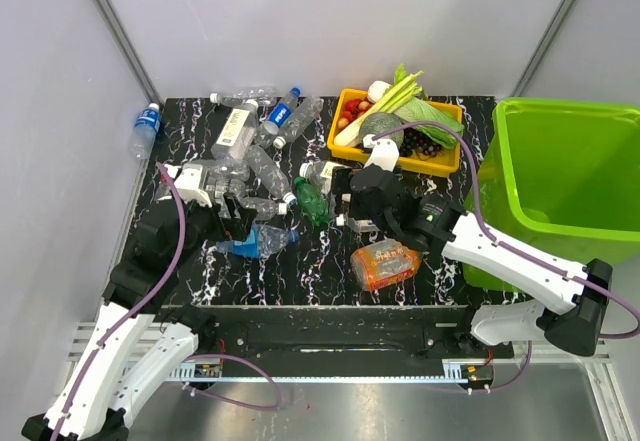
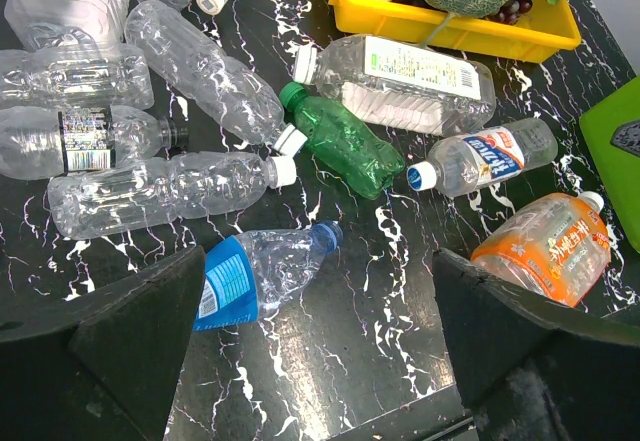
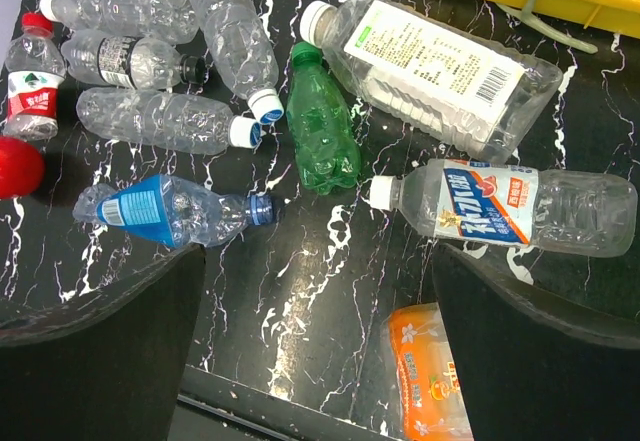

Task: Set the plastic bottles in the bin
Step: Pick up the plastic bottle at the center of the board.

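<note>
Several plastic bottles lie scattered on the black marbled table. Among them are a green one, an orange one and a crushed blue-labelled one. The lime-green bin stands at the right edge. My left gripper hangs open above bare table, the blue-labelled bottle beside its left finger and the orange bottle past its right finger. My right gripper is open too, holding nothing. Below it lie the orange bottle, the green bottle and a blue-and-white-labelled bottle.
A yellow tray of vegetables and fruit sits at the back, left of the bin. One blue-labelled bottle lies off the table's far-left corner. Clear bottles crowd the back left. White walls enclose the table.
</note>
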Robot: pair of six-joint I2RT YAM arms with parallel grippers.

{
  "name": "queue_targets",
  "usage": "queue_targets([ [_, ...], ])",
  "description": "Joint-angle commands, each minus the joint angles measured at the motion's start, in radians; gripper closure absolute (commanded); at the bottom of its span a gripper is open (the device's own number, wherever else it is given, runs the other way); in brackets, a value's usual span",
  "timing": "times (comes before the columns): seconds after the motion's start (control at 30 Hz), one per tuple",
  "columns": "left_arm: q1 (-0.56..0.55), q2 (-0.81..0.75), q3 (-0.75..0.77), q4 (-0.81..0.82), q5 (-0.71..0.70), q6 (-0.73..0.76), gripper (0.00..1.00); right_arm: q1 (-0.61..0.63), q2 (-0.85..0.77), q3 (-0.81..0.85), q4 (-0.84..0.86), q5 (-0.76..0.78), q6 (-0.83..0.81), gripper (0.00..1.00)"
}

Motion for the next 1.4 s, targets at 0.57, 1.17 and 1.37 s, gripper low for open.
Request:
queue_targets([
  [0.57, 0.003, -0.069, 0.018, -0.003, -0.233, -0.019, 0.01, 0.002, -0.061, -0.116, 0.074, -0.33, -0.315, 0.16],
  [1.17, 0.003, -0.121, 0.013, -0.023, -0.306, -0.039, 0.01, 0.0, 0.331, 0.047, -0.143, -0.132, -0.434, 0.19],
  [1.37, 0.003, -0.121, 0.01, -0.026, -0.313, -0.042, 0.01, 0.002, 0.386, 0.051, 0.047, -0.047, -0.753, 0.26],
])
